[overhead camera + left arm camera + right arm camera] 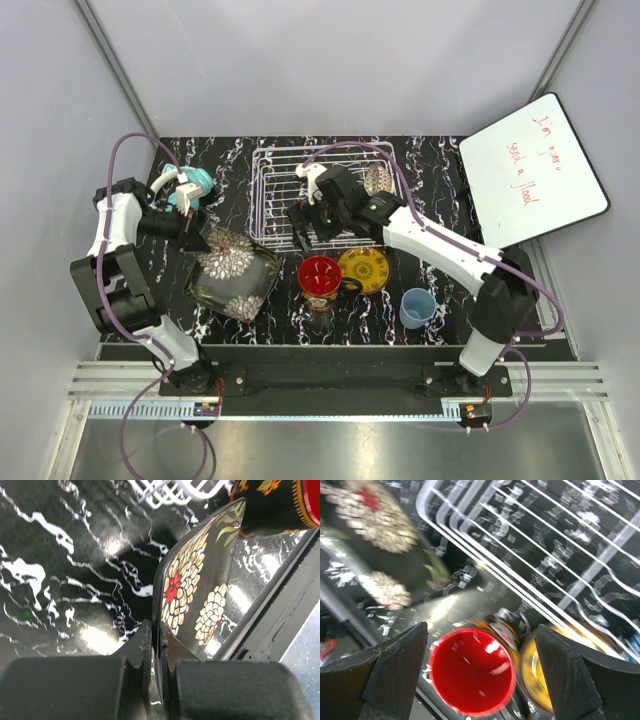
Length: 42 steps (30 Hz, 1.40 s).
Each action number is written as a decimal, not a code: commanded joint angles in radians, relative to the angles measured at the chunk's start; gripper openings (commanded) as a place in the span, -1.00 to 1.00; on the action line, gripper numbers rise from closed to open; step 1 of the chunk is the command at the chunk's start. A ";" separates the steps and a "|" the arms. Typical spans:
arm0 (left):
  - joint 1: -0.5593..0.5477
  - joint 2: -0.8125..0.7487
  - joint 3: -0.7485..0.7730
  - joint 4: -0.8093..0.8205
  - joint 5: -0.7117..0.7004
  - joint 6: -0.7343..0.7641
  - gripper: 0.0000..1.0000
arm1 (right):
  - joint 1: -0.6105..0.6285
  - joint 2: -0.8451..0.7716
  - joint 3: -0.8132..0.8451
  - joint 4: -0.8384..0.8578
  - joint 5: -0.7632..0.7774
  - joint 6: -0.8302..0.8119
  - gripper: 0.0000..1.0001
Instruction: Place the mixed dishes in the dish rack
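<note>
The left fingers pinch only the thin rim of the plate, held tilted over the desk at the rack's 7 o'clock, so it could slip or swing into the red mug at its 3 o'clock, under the spread right fingers.

1. The left arm is made of smooth white shells alternating with bulky black joint housings.
2. The right arm has the same make: a long white link, a black elbow block and a white lower link.
3. A thin left purple cable runs along the left arm, and a right purple cable along the right arm.
4. Each arm has a black foot, the left base and the right base.
5. The left pincer has matte black, blocky bodies with rounded edges, narrowing to thin flat tips.
6. The right pincer has dark, wedge-shaped fingers with worn grey edges.
</note>
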 commanded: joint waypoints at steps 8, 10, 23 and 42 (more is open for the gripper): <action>0.003 -0.059 0.039 -0.270 0.222 0.035 -1.00 | 0.001 0.046 0.112 0.092 -0.291 -0.042 0.93; 0.004 -0.064 0.036 -0.270 0.239 0.034 -1.00 | -0.001 0.043 0.105 0.092 -0.317 -0.053 0.91; -0.011 -0.073 0.031 -0.270 0.490 0.000 -1.00 | -0.096 0.009 -0.001 0.165 -0.440 0.019 0.89; -0.013 -0.024 0.044 -0.272 0.742 -0.060 -1.00 | -0.166 0.135 0.060 0.320 -0.690 0.171 0.77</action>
